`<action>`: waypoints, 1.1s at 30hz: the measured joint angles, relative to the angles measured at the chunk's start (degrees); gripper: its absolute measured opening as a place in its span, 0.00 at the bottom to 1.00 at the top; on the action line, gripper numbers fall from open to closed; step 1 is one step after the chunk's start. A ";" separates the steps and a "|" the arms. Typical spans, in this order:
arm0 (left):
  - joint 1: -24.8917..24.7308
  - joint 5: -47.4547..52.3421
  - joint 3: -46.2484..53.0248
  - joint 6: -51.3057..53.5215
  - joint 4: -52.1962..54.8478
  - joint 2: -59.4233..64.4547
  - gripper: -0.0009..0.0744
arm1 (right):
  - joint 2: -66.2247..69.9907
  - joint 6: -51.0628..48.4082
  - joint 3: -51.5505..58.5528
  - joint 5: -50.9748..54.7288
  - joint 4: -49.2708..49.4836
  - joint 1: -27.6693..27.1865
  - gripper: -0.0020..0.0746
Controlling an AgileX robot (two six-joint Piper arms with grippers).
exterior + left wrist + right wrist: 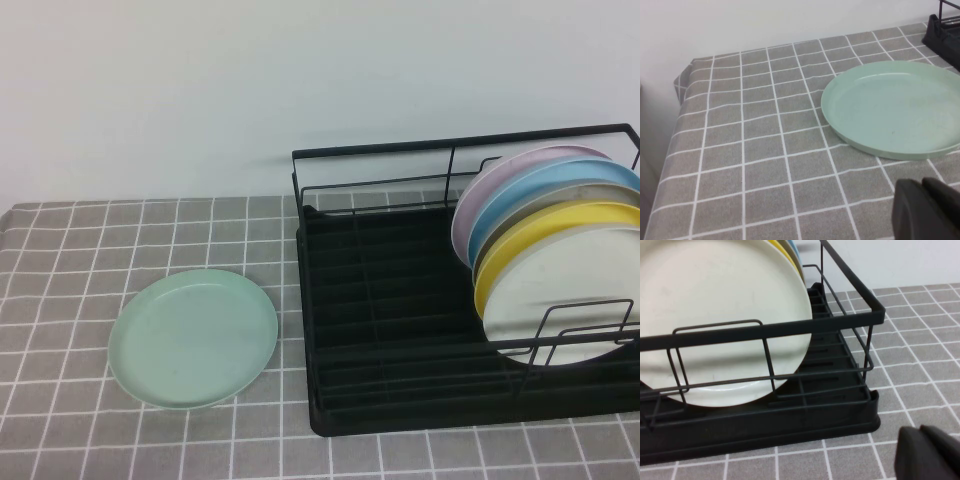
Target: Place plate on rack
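The pale mint-green plate [193, 338] lies flat on the grey checked tablecloth, left of the black wire rack [400, 330]. It also shows in the left wrist view [895, 107]. My left gripper [926, 192] is shut and empty, hovering over the cloth a short way from the plate's rim. My right gripper [930, 440] is shut and empty, over the cloth just outside a corner of the rack [840, 405]. Neither gripper shows in the high view.
Several plates stand upright in the rack's right half: pink [510, 170], light blue [560, 185], yellow [560, 225] and a white one in front [560, 290], which also shows in the right wrist view [725, 315]. The rack's left half holds nothing. The table's edge [677, 85] lies to the left.
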 joint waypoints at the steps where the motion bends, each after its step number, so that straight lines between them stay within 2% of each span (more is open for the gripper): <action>1: 0.00 0.00 0.00 0.00 0.00 0.00 0.01 | 0.00 0.00 0.00 0.00 0.00 0.00 0.02; 25: 0.00 -0.28 0.00 0.00 0.40 0.09 0.01 | 0.10 0.00 -0.08 -0.15 -0.14 0.00 0.02; 33: 0.00 -0.36 0.00 0.10 -0.07 0.09 0.01 | 0.10 -3.07 -0.08 -0.29 -0.91 0.00 0.02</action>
